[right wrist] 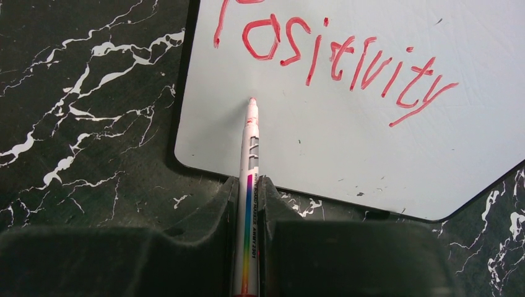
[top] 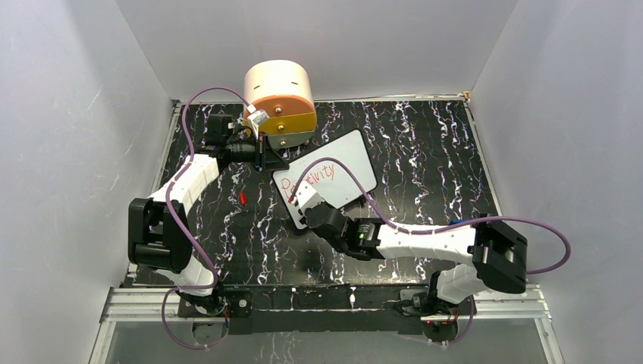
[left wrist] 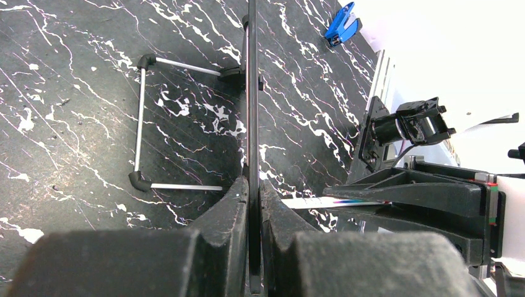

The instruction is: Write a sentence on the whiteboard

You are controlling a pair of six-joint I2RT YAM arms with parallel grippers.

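Note:
The whiteboard (top: 341, 171) lies slanted at mid-table, white with a thin black rim. Red lettering (top: 309, 178) on it reads "Positivity" in one slanted line, plain in the right wrist view (right wrist: 334, 59). My right gripper (top: 305, 203) is shut on a white marker (right wrist: 250, 161) with a rainbow stripe. The marker's red tip (right wrist: 252, 100) touches the whiteboard (right wrist: 347, 148) just below the "o". My left gripper (top: 263, 155) is shut on the board's left edge. That edge shows edge-on as a thin black strip (left wrist: 252, 93) between the closed fingers (left wrist: 229, 210).
A round cream and orange drawer unit (top: 279, 102) stands behind the board at the back. A small red cap (top: 243, 199) lies on the black marble table (top: 425, 152) left of the board. A wire stand (left wrist: 142, 124) juts from the board's back. A blue clip (left wrist: 340, 25) lies far off.

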